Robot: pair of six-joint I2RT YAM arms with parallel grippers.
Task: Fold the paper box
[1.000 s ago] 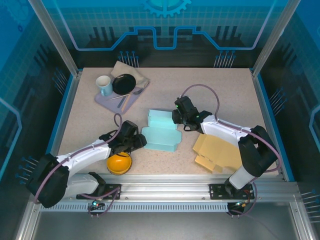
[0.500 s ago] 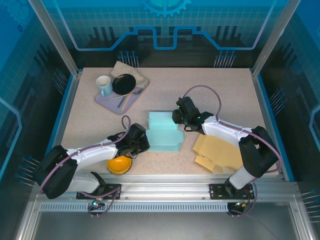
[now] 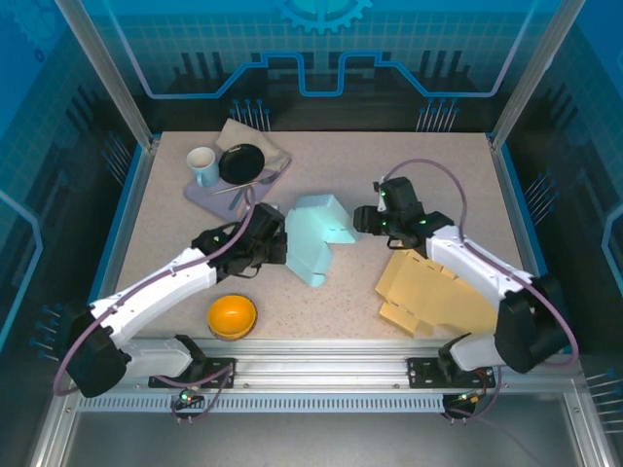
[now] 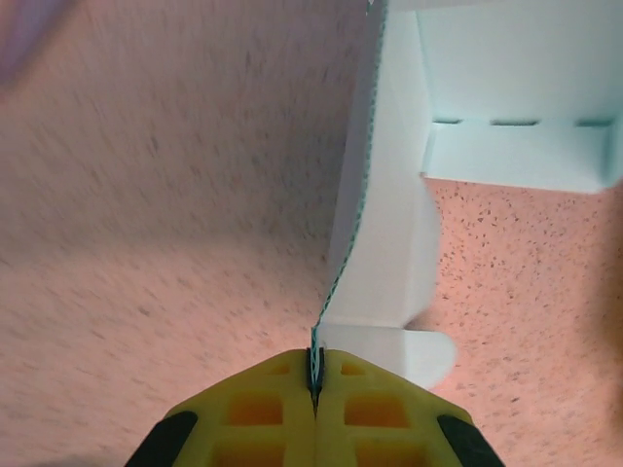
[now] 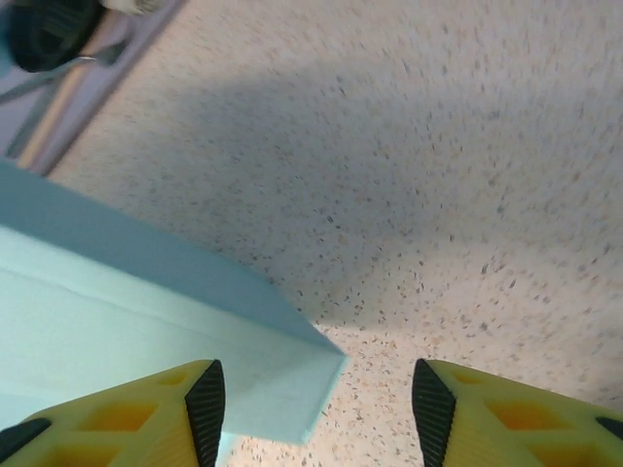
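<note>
The paper box is a light teal card blank, raised and tilted at the table's middle. My left gripper is shut on its left edge. In the left wrist view the yellow fingertips pinch the thin teal edge, and the paper box rises away with its flaps showing. My right gripper stands open just right of the box. In the right wrist view a corner of the paper box reaches in by the left finger of the open gripper, not clamped.
A flat tan cardboard blank lies under the right arm. An orange bowl sits near the front left. At the back left a grey tray carries a mug, a black plate and utensils.
My left gripper has shut on the box's edge and lifted it from flat to tilted, moving back. My right gripper has opened and drawn away to the right.
</note>
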